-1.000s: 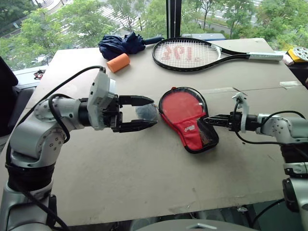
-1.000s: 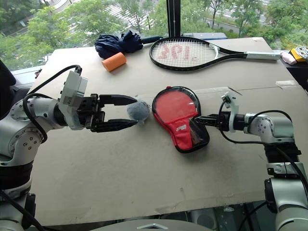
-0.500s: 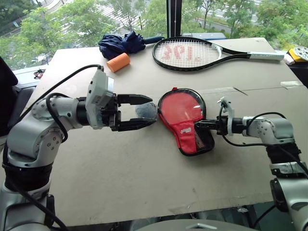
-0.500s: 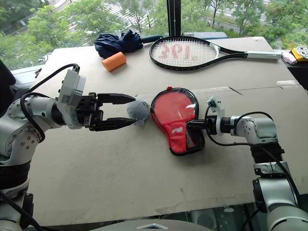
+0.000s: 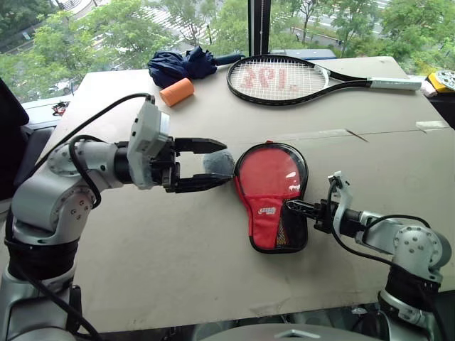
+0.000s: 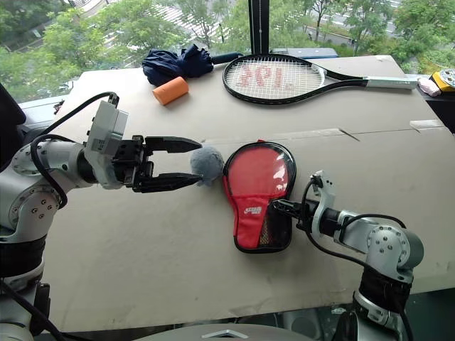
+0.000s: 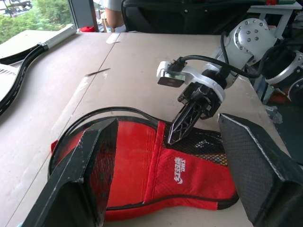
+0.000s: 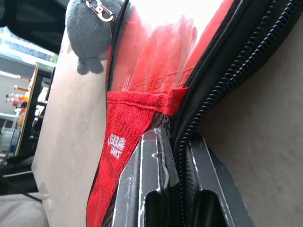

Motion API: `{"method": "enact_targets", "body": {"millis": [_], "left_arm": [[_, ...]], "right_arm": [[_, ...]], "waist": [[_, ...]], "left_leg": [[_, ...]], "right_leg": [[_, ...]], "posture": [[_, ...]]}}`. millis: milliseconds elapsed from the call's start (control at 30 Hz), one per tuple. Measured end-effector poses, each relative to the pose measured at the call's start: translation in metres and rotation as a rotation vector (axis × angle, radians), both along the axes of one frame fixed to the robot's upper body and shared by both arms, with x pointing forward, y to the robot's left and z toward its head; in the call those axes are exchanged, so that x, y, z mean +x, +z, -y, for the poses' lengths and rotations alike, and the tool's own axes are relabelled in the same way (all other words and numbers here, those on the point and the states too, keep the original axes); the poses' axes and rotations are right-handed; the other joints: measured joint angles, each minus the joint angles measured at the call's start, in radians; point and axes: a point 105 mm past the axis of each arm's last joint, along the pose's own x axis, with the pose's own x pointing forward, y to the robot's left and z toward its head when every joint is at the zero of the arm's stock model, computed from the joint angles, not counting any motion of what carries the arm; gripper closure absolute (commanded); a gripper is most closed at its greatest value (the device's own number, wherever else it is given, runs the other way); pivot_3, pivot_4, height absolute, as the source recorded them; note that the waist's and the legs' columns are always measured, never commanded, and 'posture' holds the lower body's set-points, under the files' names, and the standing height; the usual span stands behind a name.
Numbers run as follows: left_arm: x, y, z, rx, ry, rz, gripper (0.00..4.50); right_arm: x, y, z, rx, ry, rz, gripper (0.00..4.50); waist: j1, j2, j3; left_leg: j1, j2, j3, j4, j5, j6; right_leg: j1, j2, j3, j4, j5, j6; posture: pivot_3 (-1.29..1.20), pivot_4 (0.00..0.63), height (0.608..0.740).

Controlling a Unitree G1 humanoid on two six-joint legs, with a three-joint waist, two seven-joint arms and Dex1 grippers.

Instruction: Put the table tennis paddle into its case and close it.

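Case [image 5: 272, 195] lies flat on the brown surface [image 5: 178, 263] between my two arms, red fabric up, white logo showing, its rounded end toward the window and its mesh-pocket end nearer me. I cannot see the paddle apart from the case, so I cannot say whether it is inside. My right pincer [image 5: 295, 207] is pinched tight on the black zipped edge at the case's right side, beside the mesh pocket; the right wrist view has both fingers [image 8: 144, 189] clamped with the zipper teeth running between them. My left pincer [image 5: 213, 164] hangs above the surface just left of the case's rounded end, pointing toward it, jaws spread wide and gripping nothing. A small grey plush charm [image 6: 206, 163] sits at the case's upper left edge, right by the left fingertips. Far back on the surface lie a black tennis racket [image 5: 284, 78], a dark blue folded umbrella [image 5: 181, 65] and an orange cylinder [image 5: 175, 91].
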Motion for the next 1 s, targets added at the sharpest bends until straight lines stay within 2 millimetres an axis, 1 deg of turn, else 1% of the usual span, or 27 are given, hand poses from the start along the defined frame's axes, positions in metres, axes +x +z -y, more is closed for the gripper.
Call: {"method": "enact_targets", "body": {"millis": [33, 100, 200, 267, 300, 333, 367, 433, 467, 500, 533, 567, 733, 800, 833, 900, 1000], "left_arm": [[0.0, 0.0, 0.0, 0.0, -0.002, -0.002, 1.09], [0.0, -0.001, -0.001, 0.0, -0.003, -0.003, 1.09], [0.001, -0.001, -0.002, 0.007, -0.002, -0.002, 1.09], [0.001, -0.002, -0.003, 0.009, -0.003, -0.003, 1.09], [0.001, -0.002, -0.003, 0.009, -0.005, -0.001, 1.09], [0.001, -0.003, -0.003, 0.01, -0.005, -0.001, 1.09], [0.001, -0.005, -0.004, 0.011, -0.004, -0.009, 1.09], [0.001, -0.008, -0.005, 0.012, 0.001, -0.018, 1.09], [0.001, -0.008, -0.006, 0.014, 0.002, -0.018, 1.09], [0.001, -0.008, -0.006, 0.016, 0.003, -0.019, 1.09], [0.001, -0.008, -0.007, 0.02, 0.006, -0.019, 1.09], [0.001, -0.009, -0.009, 0.026, 0.012, -0.022, 1.09], [0.001, -0.012, -0.013, 0.031, 0.025, -0.034, 1.09], [0.006, -0.014, -0.017, 0.034, 0.055, -0.031, 1.09], [0.011, -0.016, -0.022, 0.038, 0.093, -0.024, 1.09], [0.021, -0.022, -0.031, 0.054, 0.154, -0.018, 1.09], [0.031, -0.032, -0.04, 0.072, 0.213, -0.018, 1.09]], "right_arm": [[-0.005, -0.001, -0.001, 0.005, -0.019, -0.002, 4.48], [-0.008, -0.002, -0.003, 0.011, -0.03, -0.006, 4.48], [-0.008, -0.002, -0.004, -0.01, -0.033, -0.011, 4.48], [-0.005, -0.001, 0.0, -0.071, -0.007, 0.005, 4.48], [-0.004, 0.001, 0.006, -0.114, 0.006, 0.023, 3.8], [-0.003, 0.004, 0.012, -0.142, 0.016, 0.04, 3.54], [-0.003, 0.007, 0.016, -0.163, 0.033, 0.063, 3.11], [-0.004, 0.012, 0.021, -0.185, 0.078, 0.094, 2.06], [-0.005, 0.016, 0.025, -0.198, 0.096, 0.116, 1.73], [-0.005, 0.018, 0.027, -0.214, 0.116, 0.133, 1.17], [-0.007, 0.02, 0.03, -0.242, 0.144, 0.151, 0.77], [-0.008, 0.022, 0.033, -0.259, 0.157, 0.162, 0.1], [-0.019, 0.024, 0.042, -0.332, 0.253, 0.194, 0.1], [-0.009, 0.03, 0.042, -0.396, 0.252, 0.316, 0.1], [-0.001, 0.038, 0.038, -0.433, 0.249, 0.415, 0.1], [0.006, 0.047, 0.024, -0.451, 0.282, 0.559, 0.1], [0.007, 0.049, -0.005, -0.383, 0.321, 0.671, 0.1]], "waist": [[0.001, 0.0, 0.0], [-0.002, 0.0, 0.0], [-0.003, 0.0, 0.0], [-0.003, 0.001, 0.001], [-0.001, 0.001, 0.001], [0.001, 0.001, 0.001], [0.001, 0.001, 0.001], [-0.002, 0.001, 0.001], [-0.003, 0.001, 0.001], [-0.002, 0.001, 0.001], [-0.002, 0.001, 0.001], [-0.002, 0.001, 0.001], [-0.001, 0.002, 0.001], [-0.001, 0.002, 0.001], [-0.003, 0.002, 0.001], [-0.002, 0.001, 0.001], [-0.002, 0.001, 0.001]], "left_leg": [[0.0, 0.0, 0.0, 0.0, 0.0, 0.0], [0.0, 0.0, 0.0, 0.0, 0.0, 0.0], [0.001, 0.0, 0.0, 0.0, 0.0, 0.0], [0.001, -0.001, 0.001, 0.0, 0.0, 0.0], [0.001, -0.002, 0.001, 0.0, 0.0, 0.0], [0.001, -0.002, 0.001, 0.0, 0.0, 0.0], [0.001, -0.002, 0.001, 0.0, 0.0, 0.0], [0.0, -0.002, 0.001, 0.0, 0.0, 0.0], [0.0, -0.001, 0.001, 0.0, 0.0, 0.0], [0.0, -0.001, 0.001, 0.0, 0.0, 0.0], [0.0, -0.001, 0.001, 0.0, 0.0, 0.0], [0.0, -0.001, 0.001, 0.0, 0.0, 0.0], [0.0, -0.001, 0.001, 0.0, 0.0, 0.0], [0.0, -0.001, 0.002, 0.001, 0.0, 0.0], [0.001, -0.001, 0.002, 0.001, 0.0, 0.0], [0.001, 0.0, 0.001, 0.0, 0.0, 0.0], [0.0, 0.0, 0.001, 0.0, 0.0, 0.0]], "right_leg": [[0.0, 0.0, 0.0, 0.0, 0.0, 0.0], [0.0, 0.0, 0.0, 0.0, 0.0, 0.0], [0.0, 0.0, 0.0, 0.0, 0.0, 0.0], [0.0, 0.0, 0.001, 0.0, 0.0, 0.0], [0.0, -0.001, 0.0, 0.0, 0.0, 0.0], [0.0, -0.001, 0.0, -0.001, 0.0, 0.0], [0.0, -0.001, 0.0, -0.001, 0.0, 0.0], [0.0, -0.001, 0.0, -0.001, 0.0, 0.0], [0.0, -0.001, 0.0, -0.001, 0.0, 0.0], [0.0, -0.001, 0.0, -0.001, 0.0, 0.0], [0.0, -0.001, 0.0, 0.0, 0.0, 0.0], [0.0, -0.001, 0.0, 0.0, 0.0, 0.0], [0.001, -0.001, 0.0, -0.001, 0.0, 0.0], [0.001, -0.001, 0.0, 0.0, 0.0, 0.0], [0.001, -0.001, 0.001, 0.0, 0.0, 0.0], [0.0, 0.0, 0.0, 0.0, 0.0, 0.0], [0.0, 0.0, 0.0, 0.0, 0.0, 0.0]], "posture": [[0.0, 0.15, 0.74], [0.0, 0.15, 0.74], [0.0, 0.15, 0.74], [0.0, 0.15, 0.74], [0.0, 0.15, 0.74], [0.0, 0.15, 0.74], [0.0, 0.15, 0.74], [0.0, 0.15, 0.74], [0.0, 0.15, 0.74], [0.0, 0.15, 0.74], [0.0, 0.15, 0.74], [0.0, 0.15, 0.74], [0.0, 0.15, 0.74], [0.0, 0.15, 0.74], [0.0, 0.15, 0.74], [0.0, 0.15, 0.74], [0.0, 0.15, 0.74]]}}
